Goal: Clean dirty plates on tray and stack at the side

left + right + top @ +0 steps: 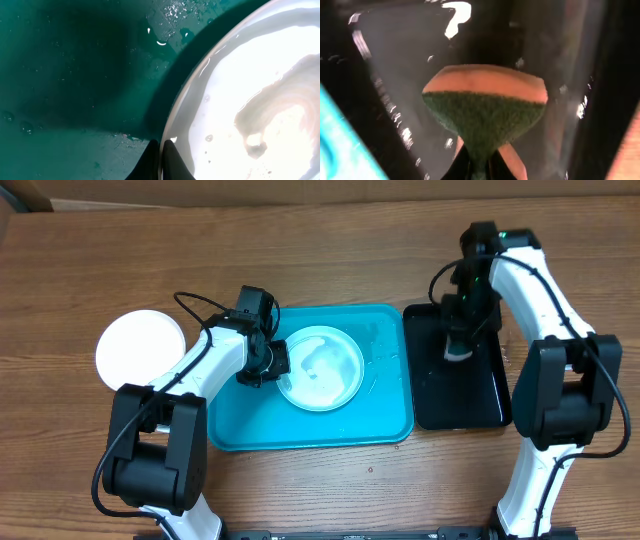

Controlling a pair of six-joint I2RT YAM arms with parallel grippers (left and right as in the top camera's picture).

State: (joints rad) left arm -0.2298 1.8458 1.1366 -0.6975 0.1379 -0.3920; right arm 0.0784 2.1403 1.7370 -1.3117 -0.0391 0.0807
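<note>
as i look down from overhead, my left gripper point(268, 362) sits at the left edge of the pale blue plate point(320, 367). the plate lies flat near the middle of the turquoise tray point(380, 410). on the left wrist camera the two fingers point(150, 165) are drawn close together with the plate's rim point(172, 120) running between them, so i read it as pinched on that rim. the plate's face is wet and carries a pale brownish swirl, and water droplets point(172, 10) dot the tray floor point(75, 75) beside it.

a white plate point(140, 345) lies on the table point(330, 260) near the tray's left side, not touching its rim.

my right gripper point(457, 350) is over the black tray point(480, 400), which stands just beside the turquoise tray's right edge. its wrist camera shows the gripper point(476, 165) closed tight on a sponge point(485, 105), green scouring face with an orange body, squeezed to a narrow waist at the fingertips. i cannot tell whether the sponge touches the black tray's glossy, wet floor point(390, 60). a strip of the turquoise tray point(340, 150) shows at lower left.
</note>
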